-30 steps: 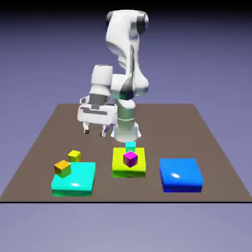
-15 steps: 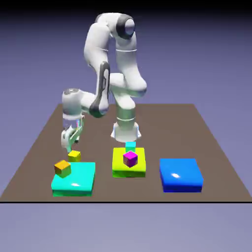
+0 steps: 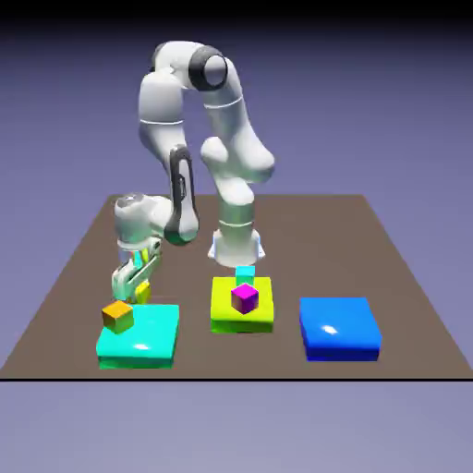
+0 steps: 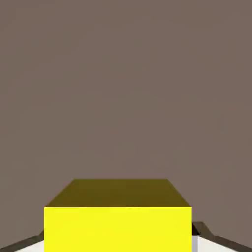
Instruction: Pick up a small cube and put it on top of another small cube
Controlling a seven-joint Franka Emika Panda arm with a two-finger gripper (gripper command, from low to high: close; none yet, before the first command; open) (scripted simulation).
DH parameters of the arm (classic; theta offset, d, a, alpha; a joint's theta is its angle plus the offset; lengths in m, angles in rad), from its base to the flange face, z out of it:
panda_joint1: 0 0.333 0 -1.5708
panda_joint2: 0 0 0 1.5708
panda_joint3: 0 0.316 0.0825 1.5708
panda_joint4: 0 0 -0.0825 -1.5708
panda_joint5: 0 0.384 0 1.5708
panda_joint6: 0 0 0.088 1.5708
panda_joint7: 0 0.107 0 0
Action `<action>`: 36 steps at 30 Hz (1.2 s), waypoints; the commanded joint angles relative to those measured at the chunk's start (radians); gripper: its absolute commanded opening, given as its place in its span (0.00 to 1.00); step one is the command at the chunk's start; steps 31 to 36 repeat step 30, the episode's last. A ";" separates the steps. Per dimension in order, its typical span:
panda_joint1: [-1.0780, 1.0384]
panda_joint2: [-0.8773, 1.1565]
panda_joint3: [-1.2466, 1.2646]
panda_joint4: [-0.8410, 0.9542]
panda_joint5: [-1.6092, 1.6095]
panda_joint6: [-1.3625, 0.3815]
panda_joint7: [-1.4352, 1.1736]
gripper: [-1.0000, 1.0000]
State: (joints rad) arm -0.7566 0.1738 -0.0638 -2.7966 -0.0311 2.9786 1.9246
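Dropped since half a second ago, my hand now straddles the yellow cube on the brown surface, fingers either side; I cannot tell if they grip yet. Just in front sits the orange cube on the cyan block. Magenta cube tops the lime block.

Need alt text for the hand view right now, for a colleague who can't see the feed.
A yellow cube fills the bottom middle of the hand view, close up between the claw's fingertips, which barely show at its lower corners. Bare brown table fills everything above it.
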 commanded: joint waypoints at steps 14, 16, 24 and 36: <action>0.285 -0.396 0.310 0.026 0.144 -0.409 -0.196 0.00; 0.345 -0.455 0.383 0.037 0.178 -0.476 -0.242 0.00; 0.412 -0.389 0.492 0.022 0.163 -0.396 -0.255 0.00; 0.412 -0.393 0.492 0.023 0.165 -0.401 -0.256 1.00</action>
